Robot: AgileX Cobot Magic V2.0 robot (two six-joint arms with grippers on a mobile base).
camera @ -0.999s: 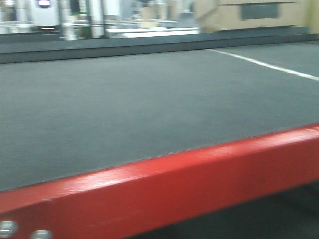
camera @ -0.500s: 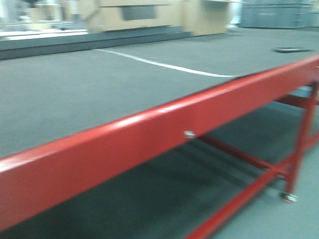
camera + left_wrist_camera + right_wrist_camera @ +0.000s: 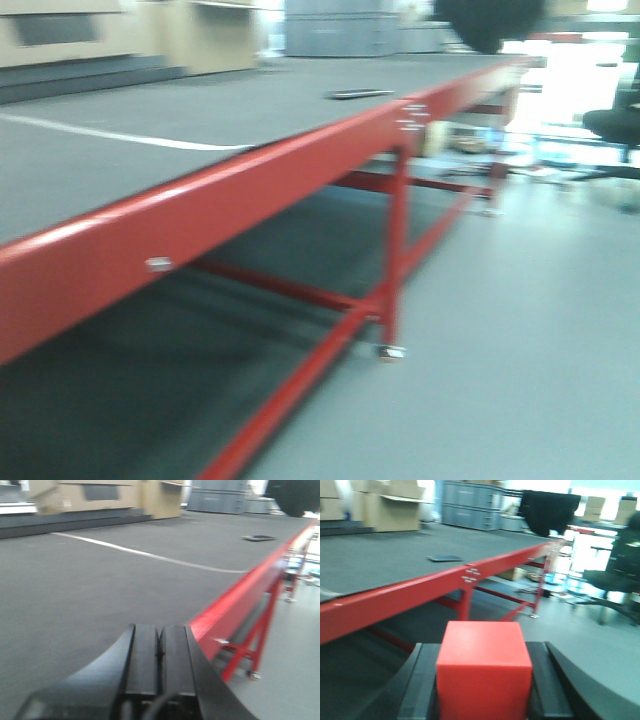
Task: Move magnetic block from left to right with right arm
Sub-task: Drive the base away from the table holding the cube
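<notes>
The magnetic block, a plain matte red cube, fills the bottom of the right wrist view. My right gripper is shut on it, one black finger pressed to each side face. The cube hangs off the table, beyond its red front rail, over the floor. My left gripper is shut with nothing between its fingers, low over the grey tabletop near the rail. Neither gripper shows in the front view, nor does the block.
A long red-framed table has a grey top with a white line. A flat dark object lies far along it. Cardboard boxes, grey crates, a black chair and open floor surround it.
The front view has swung right: the table rail, first across the bottom, now runs diagonally, with the table legs, floor and chair come into sight.
</notes>
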